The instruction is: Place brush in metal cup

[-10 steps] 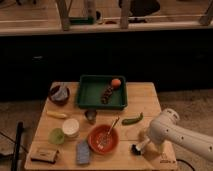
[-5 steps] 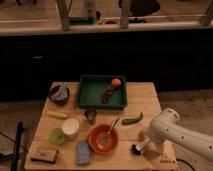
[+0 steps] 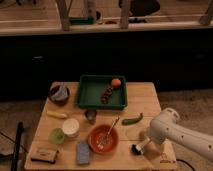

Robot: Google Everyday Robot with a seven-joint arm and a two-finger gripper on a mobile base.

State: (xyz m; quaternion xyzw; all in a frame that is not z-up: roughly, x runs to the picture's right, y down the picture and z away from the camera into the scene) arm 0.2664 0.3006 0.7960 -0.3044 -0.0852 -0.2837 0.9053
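Note:
The brush's small dark round head (image 3: pixel 135 148) lies on the wooden table (image 3: pixel 145 97) near the front right edge. Its white handle (image 3: pixel 142 145) runs right and disappears under my arm. My gripper (image 3: pixel 149 142) is down at the handle, at the end of the white arm (image 3: pixel 180 134) that reaches in from the right. The gripper is open, with no grip on the brush. The metal cup (image 3: pixel 90 116) stands upright just in front of the green tray, well to the left of the gripper.
A green tray (image 3: pixel 87 95) at the back holds an orange (image 3: pixel 116 82) and a dark item. An orange bowl (image 3: pixel 100 142) with a metal spoon (image 3: pixel 113 124), a green vegetable (image 3: pixel 132 120), a white cup (image 3: pixel 71 127), a pale green cup (image 3: pixel 56 135), a blue sponge (image 3: pixel 83 152) and a dark bowl (image 3: pixel 59 93) stand on the table.

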